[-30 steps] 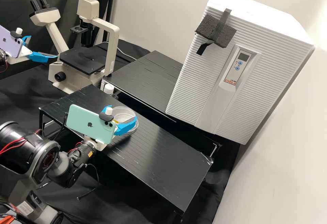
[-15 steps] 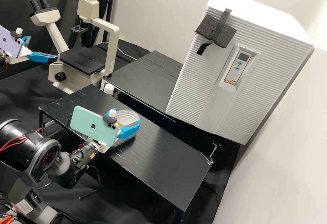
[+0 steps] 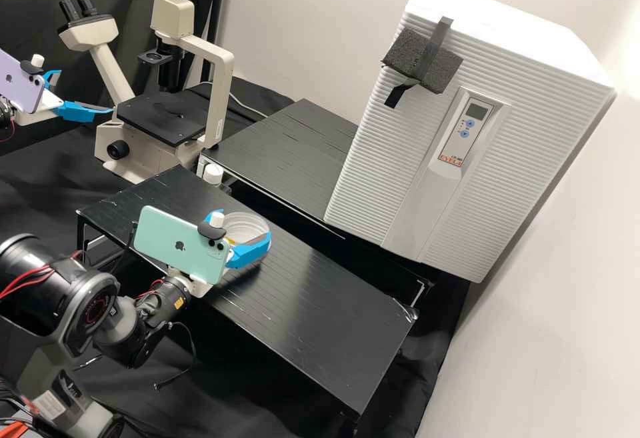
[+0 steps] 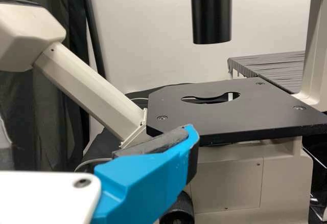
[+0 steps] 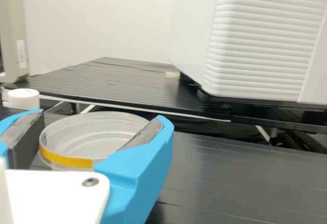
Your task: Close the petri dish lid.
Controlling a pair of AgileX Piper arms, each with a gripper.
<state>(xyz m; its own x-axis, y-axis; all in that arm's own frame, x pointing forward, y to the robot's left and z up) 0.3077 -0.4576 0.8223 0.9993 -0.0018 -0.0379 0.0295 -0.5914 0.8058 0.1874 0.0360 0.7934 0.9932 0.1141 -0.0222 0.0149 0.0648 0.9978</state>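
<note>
In the high view my right gripper (image 3: 245,223), under the green phone, is shut on the clear petri dish lid (image 3: 241,227) above the near black table. The right wrist view has that gripper (image 5: 102,118) with its two fingers at opposite sides of the lid (image 5: 97,127); a yellow band (image 5: 66,158) runs around the near side. How the lid sits on the petri dish below cannot be told. At the far left of the high view my left gripper (image 3: 85,92) stands open beside the microscope; one finger of this gripper (image 4: 145,178) shows in the left wrist view.
The microscope (image 3: 163,118) stands at the back left, and a white-capped bottle (image 3: 213,173) at the near table's (image 3: 320,311) back edge. Behind lie a second black table (image 3: 287,151) and the large white incubator (image 3: 453,131).
My right gripper and the lid shifted slightly right and down in the high view, then slightly back left. The left arm has kept still.
</note>
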